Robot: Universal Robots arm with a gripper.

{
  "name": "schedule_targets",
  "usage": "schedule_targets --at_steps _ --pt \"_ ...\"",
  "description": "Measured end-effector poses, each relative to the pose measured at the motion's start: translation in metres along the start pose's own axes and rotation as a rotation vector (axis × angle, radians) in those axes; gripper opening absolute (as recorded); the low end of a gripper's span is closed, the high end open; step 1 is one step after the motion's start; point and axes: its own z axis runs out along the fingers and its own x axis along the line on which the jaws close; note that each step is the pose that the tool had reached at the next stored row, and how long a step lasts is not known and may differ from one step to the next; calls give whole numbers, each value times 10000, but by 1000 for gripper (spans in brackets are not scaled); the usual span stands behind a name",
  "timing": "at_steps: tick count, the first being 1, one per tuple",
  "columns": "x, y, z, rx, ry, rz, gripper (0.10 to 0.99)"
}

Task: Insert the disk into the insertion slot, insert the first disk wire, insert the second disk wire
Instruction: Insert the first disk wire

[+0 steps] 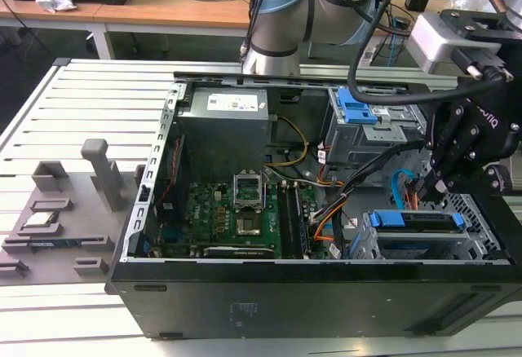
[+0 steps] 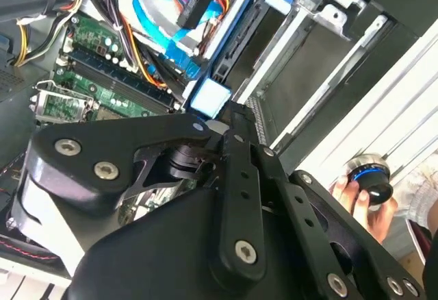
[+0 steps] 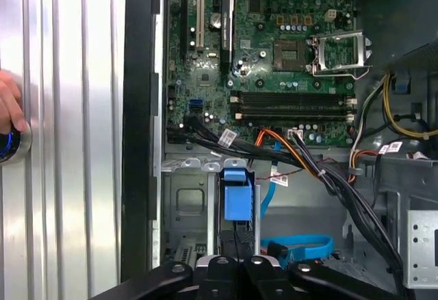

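Note:
The disk [image 1: 412, 221], in its bright blue frame [image 3: 237, 201], sits inside the insertion slot [image 1: 469, 210], a silver perforated cage [image 3: 183, 204] at the case's corner on the exterior view's right. My gripper [image 1: 426, 187] hangs just above the disk's blue end [image 2: 209, 98], with its fingers [image 3: 237, 242] shut together and nothing seen between them. The first disk wire [image 2: 195, 2], an orange, red and black bundle with a black plug, lies loose beside the cage. The second disk wire [image 3: 301, 248], a flat light blue cable [image 2: 154, 19], loops next to it, free of the gripper.
A grey drive box with a blue latch [image 1: 359, 111] stands behind the cage. The motherboard [image 1: 236, 214] fills the case floor, crossed by black cable bundles [image 3: 321, 173]. A person's hand [image 2: 356, 194] holds a round knob outside the case. Grey fixtures [image 1: 57, 218] sit on the exterior view's left.

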Motion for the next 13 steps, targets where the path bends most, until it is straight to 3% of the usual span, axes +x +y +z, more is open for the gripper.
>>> schedule_targets --at_steps 3,5,12,13 --pt "-45 -136 24 -3 10 -1 106" --pt "-166 -219 48 -3 34 0 106" --pt "-460 -348 130 -2 100 3 106" --pt "-507 -364 168 -2 107 3 106"
